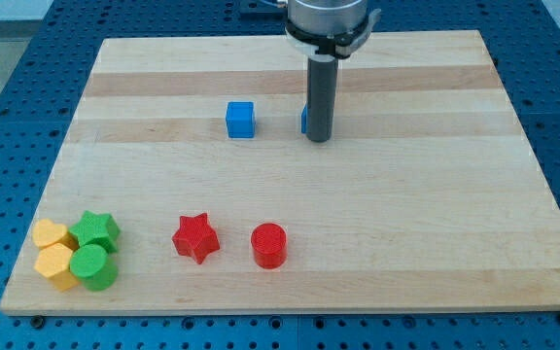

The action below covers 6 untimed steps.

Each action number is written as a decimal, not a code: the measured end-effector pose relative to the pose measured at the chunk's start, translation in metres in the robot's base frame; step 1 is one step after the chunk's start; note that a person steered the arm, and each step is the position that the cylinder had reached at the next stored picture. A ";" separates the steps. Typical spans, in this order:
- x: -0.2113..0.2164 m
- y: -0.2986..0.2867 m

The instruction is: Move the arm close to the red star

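No claw, rod only; my tip [318,139] sat far at 1 o'clock from red star [195,237]; risk: overshoot nudged red cylinder [268,245] at star's 3 o'clock

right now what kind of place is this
Likely a robot lab bench: a wooden board on a blue perforated table, toy blocks like the red star, and my tip near a blue cube.

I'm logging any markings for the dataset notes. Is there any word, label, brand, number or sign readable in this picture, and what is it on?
None: no readable text anywhere.
The wooden board, the blue cube, the red star, the red cylinder and the yellow and green blocks are all plain.
My tip and its rod carry no marking.
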State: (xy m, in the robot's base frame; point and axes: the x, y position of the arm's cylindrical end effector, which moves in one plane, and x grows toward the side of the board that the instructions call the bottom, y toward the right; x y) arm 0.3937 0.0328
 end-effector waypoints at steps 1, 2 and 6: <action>0.002 0.000; 0.040 0.007; 0.208 -0.055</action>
